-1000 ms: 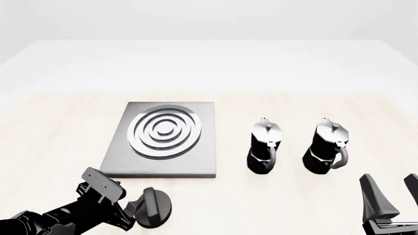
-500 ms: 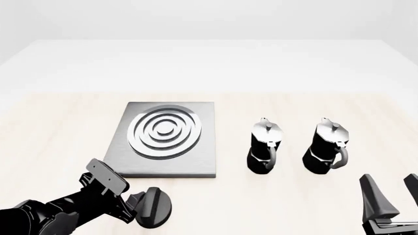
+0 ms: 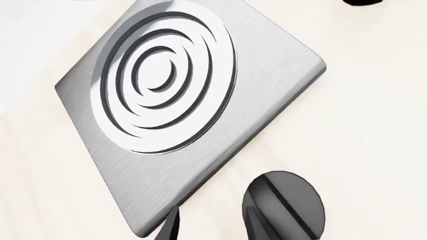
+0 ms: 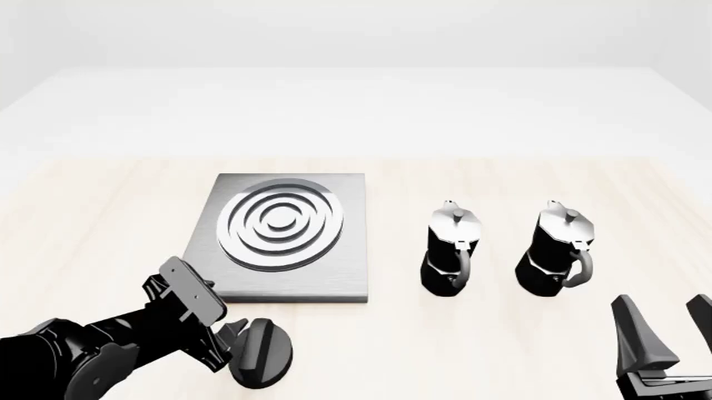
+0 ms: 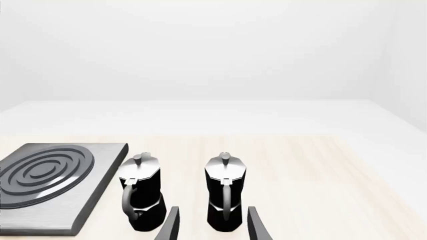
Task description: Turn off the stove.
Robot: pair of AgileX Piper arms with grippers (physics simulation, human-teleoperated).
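Stove knob (image 4: 262,357) sits at your left gripper (image 4: 229,341), lower left of the frame, just in front of the metal plate (image 4: 340,279).
Knob's raised bar (image 4: 250,353) runs roughly near-to-far. Your left fingers stand apart beside it, gripping nothing yet. Your right gripper (image 4: 668,327) idles open, far off.

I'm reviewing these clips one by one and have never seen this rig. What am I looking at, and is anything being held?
These are simulator renders of two robot arms at a table. The front view looks forward from above and behind the arms; each wrist view looks along one gripper's fingers. On the table lie the stove plate with its ring burner, a separate black knob, and two moka pots. The left gripper is at the knob, open, with one finger beside it. The right gripper hangs open and holds nothing.
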